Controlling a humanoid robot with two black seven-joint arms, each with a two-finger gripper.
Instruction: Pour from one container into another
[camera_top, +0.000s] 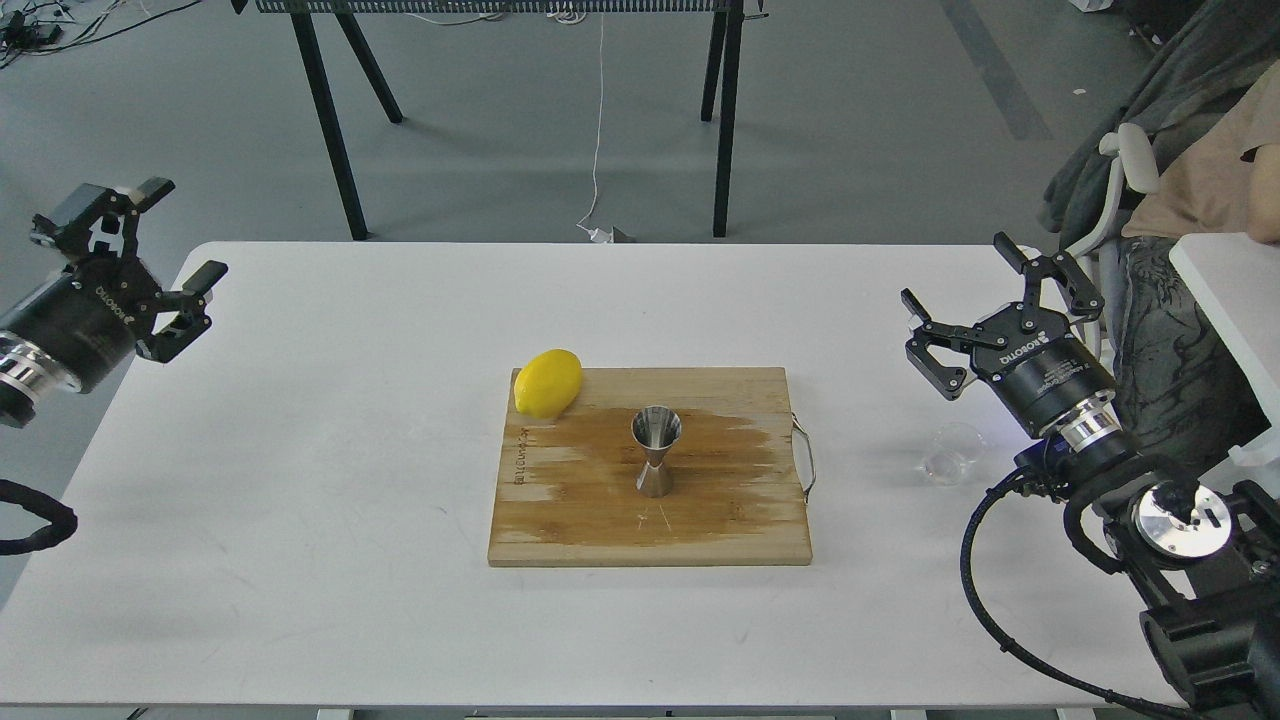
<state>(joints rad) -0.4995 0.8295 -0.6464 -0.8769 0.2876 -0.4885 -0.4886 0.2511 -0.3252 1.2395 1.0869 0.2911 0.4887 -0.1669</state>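
Observation:
The steel hourglass jigger (656, 451) stands upright in the middle of the wooden cutting board (720, 520). The small clear glass cup (952, 452) rests on the white table to the right of the board, just left of my right arm. My right gripper (985, 292) hovers open above and just behind the cup, holding nothing. My left gripper (165, 232) is open and empty at the far left edge of the table, raised well away from the board.
A yellow lemon (546, 382) lies on the board's back left corner. The board has a metal handle (806, 458) on its right side. A chair draped with clothes (1160, 200) stands at the right, and black table legs (330, 130) rise behind.

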